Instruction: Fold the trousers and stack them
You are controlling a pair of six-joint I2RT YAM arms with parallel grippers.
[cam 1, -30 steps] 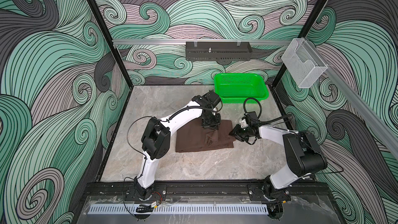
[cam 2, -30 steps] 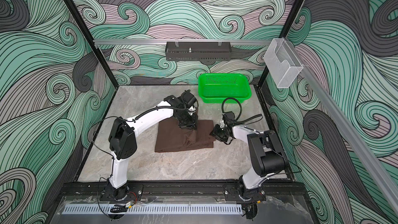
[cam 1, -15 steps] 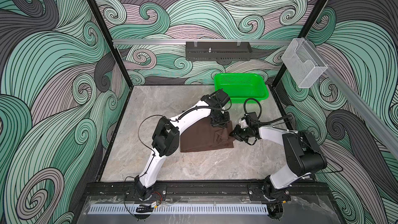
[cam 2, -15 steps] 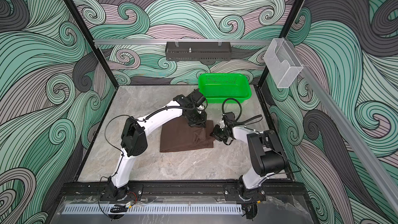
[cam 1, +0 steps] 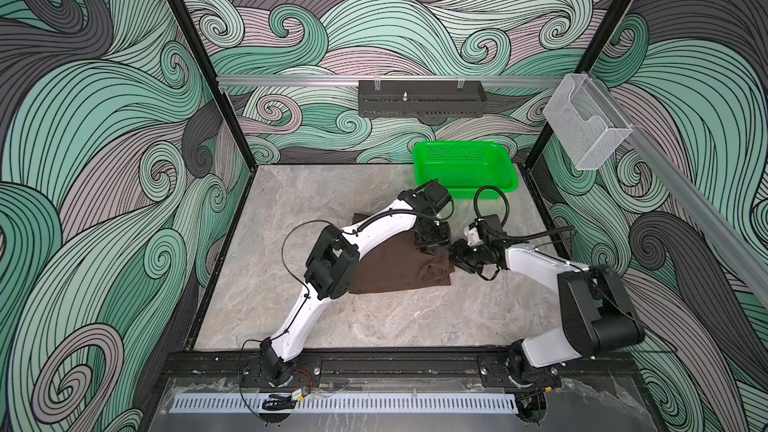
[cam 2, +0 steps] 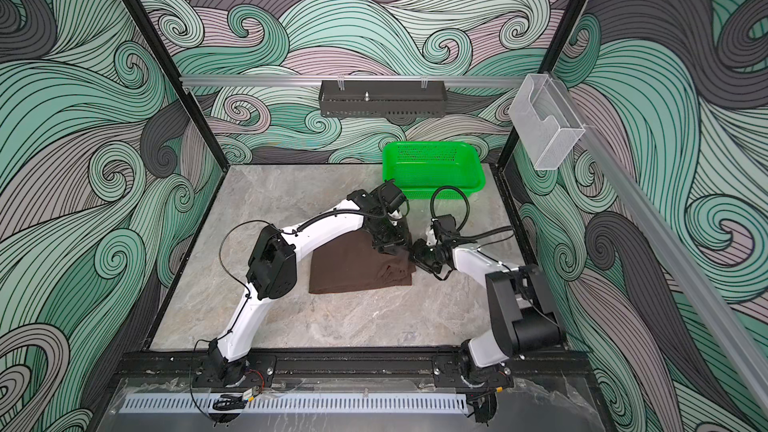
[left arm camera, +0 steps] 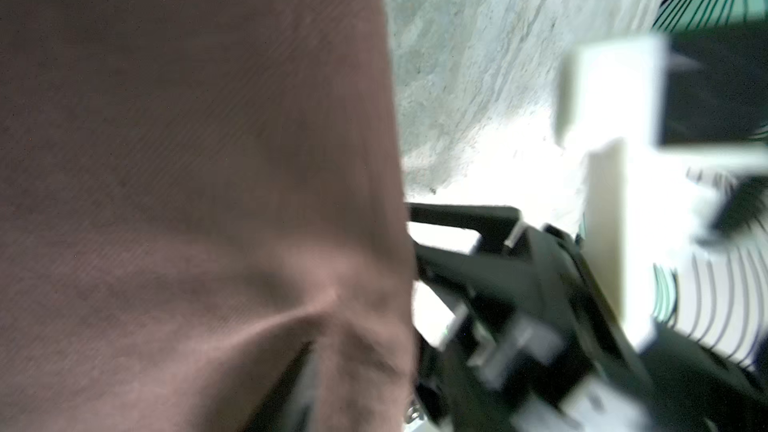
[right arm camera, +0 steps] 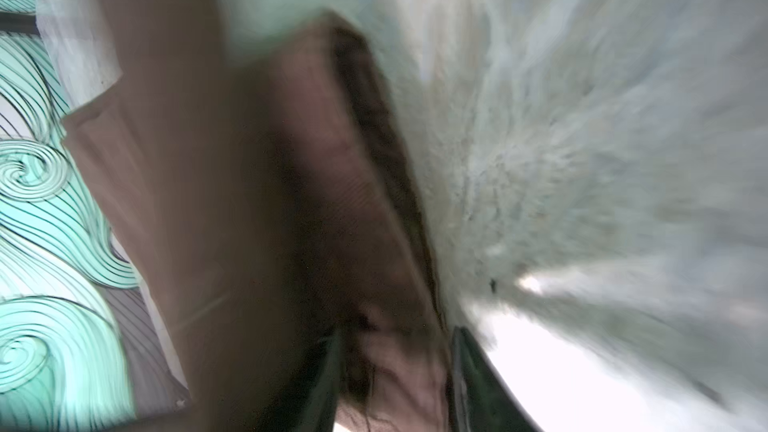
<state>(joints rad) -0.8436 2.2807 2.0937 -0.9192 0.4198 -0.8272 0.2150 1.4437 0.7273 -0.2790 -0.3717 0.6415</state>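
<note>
The dark brown trousers lie folded into a flat rectangle in the middle of the table. My left gripper hangs over their far right corner. In the left wrist view the brown fabric fills most of the picture, and my left gripper stands open with cloth bunched between its blurred jaws. My right gripper sits at the trousers' right edge. Its two dark fingers stand apart with the folded edge lying between them.
A bright green perforated basket stands at the back right of the marble table, just behind both grippers. A black tray hangs on the back rail. A clear holder is fixed to the right rail.
My left arm has swung right, carrying its gripper to the trousers' far right corner. Both grippers' jaws now stand wider. The trousers' left edge has shifted slightly right.
</note>
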